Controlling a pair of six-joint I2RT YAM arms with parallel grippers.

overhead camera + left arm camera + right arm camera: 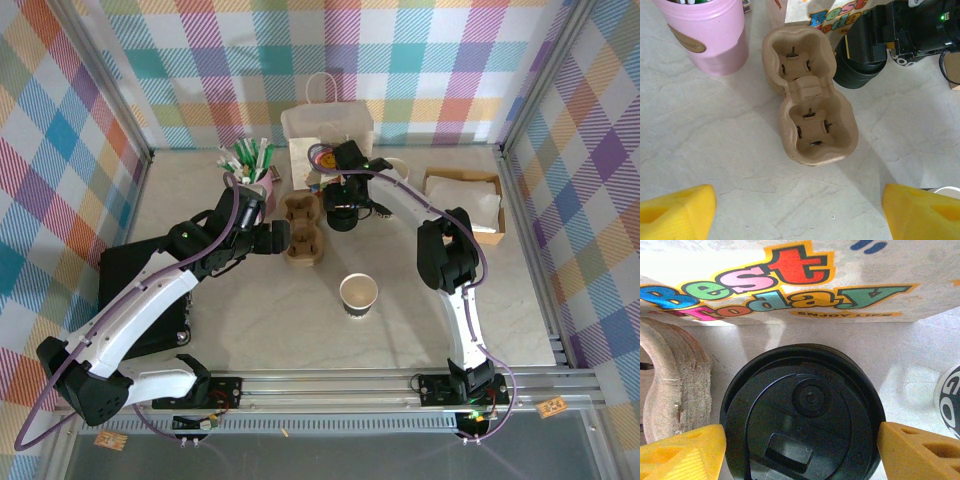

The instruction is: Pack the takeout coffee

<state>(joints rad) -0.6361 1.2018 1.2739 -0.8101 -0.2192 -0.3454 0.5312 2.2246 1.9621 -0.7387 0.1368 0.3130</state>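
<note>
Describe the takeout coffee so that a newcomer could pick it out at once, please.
Find the white paper bag at the back of the table. Just in front of it, right of the brown cardboard carrier, stands a stack of black lids. The takeout coffee is the open cup nearer the arms, with no lid on yet.

Pastel plaid walls (420, 60) on three sides, pale marbled tabletop (260, 330) — evenly lit, metal rail (340, 383) along front
</note>
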